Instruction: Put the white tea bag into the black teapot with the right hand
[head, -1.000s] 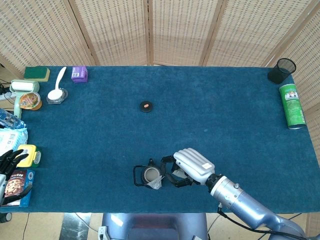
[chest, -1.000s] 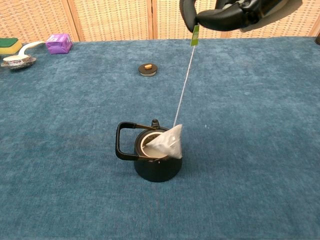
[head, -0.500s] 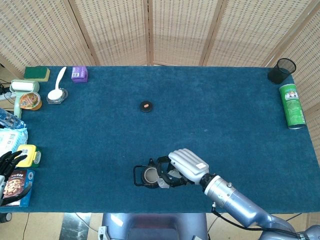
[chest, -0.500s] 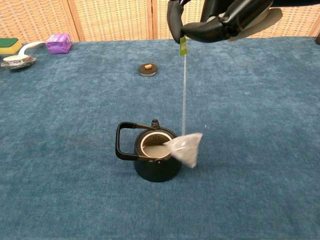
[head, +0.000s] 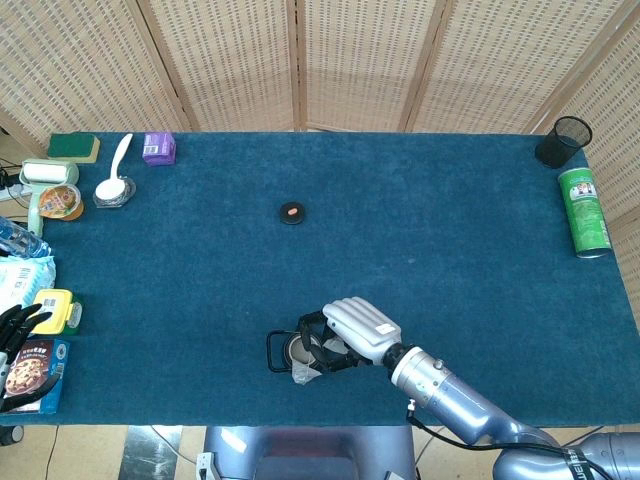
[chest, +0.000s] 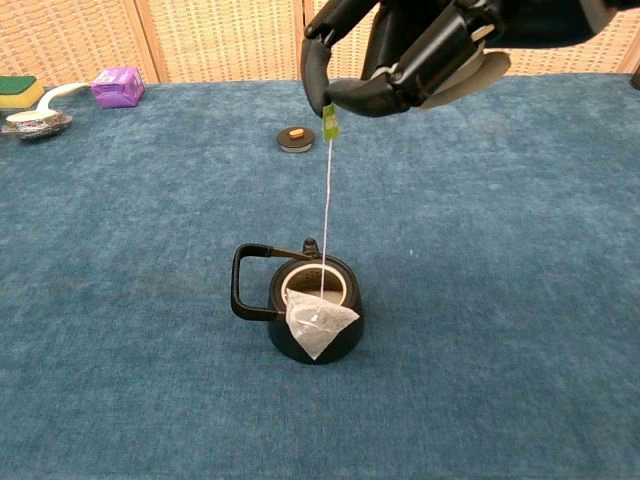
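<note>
The white tea bag (chest: 320, 327) hangs on its string (chest: 326, 215) against the near outer wall of the black teapot (chest: 300, 308) — outside the open mouth, its top edge just at the rim and its lower tip dangling down the pot's side. In the head view the bag (head: 303, 373) shows at about 6 o'clock from the pot's opening (head: 297, 349). The string runs nearly straight up to a small green tag (chest: 330, 123), which the right hand (chest: 415, 50) pinches between a thumb and a fingertip, directly above the pot; from the head camera that hand (head: 355, 328) covers the pot's 3 o'clock side. The pot's handle (chest: 243, 283) points toward 9 o'clock.

At roughly 12 o'clock from the pot, well apart on the blue surface (head: 450, 230), lies a small black lid (head: 291, 212). The left hand (head: 18, 325) rests at the far 9 o'clock edge with fingers spread and holding nothing, beside a yellow packet (head: 56, 311) and a cookie box (head: 32, 368).
</note>
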